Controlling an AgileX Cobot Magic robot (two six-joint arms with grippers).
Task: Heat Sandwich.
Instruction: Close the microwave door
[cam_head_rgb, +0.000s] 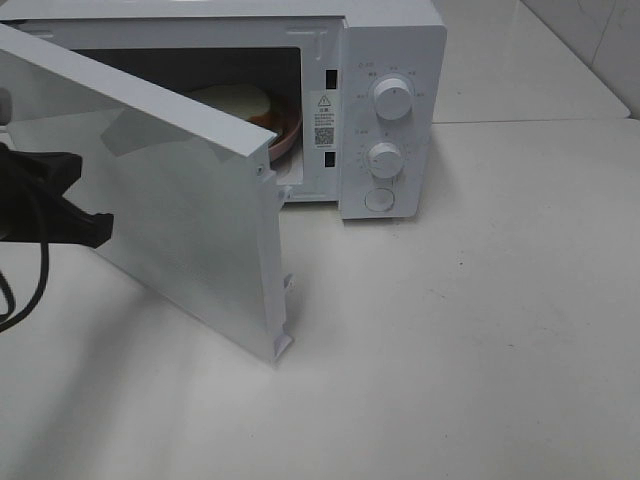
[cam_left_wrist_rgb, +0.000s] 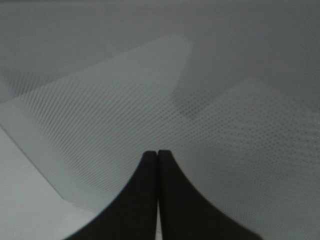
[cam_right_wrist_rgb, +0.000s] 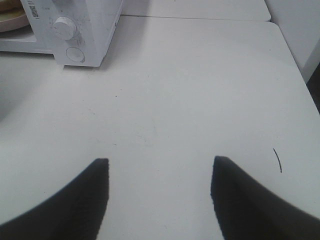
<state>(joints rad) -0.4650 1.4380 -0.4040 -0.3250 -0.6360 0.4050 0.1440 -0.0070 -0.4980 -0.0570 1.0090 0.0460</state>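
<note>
The sandwich (cam_head_rgb: 243, 100), pale and flat, lies on a pink plate (cam_head_rgb: 287, 132) inside the white microwave (cam_head_rgb: 395, 45). The microwave door (cam_head_rgb: 170, 215) stands half open, swung out toward the front left. My left gripper (cam_head_rgb: 97, 228) is at the door's outer face on the left. In the left wrist view it (cam_left_wrist_rgb: 158, 153) is shut, its tips up against the dotted door window (cam_left_wrist_rgb: 150, 95). My right gripper (cam_right_wrist_rgb: 160, 167) is open and empty above the bare table, well away from the microwave (cam_right_wrist_rgb: 85, 25). It is out of the exterior high view.
The microwave's panel has two knobs (cam_head_rgb: 393, 97) (cam_head_rgb: 385, 157) and a round button (cam_head_rgb: 380, 199). The white table (cam_head_rgb: 470, 330) stretches to the right and front of the microwave. A black cable (cam_head_rgb: 35, 270) hangs from the left arm. The table's right edge (cam_right_wrist_rgb: 300, 70) shows in the right wrist view.
</note>
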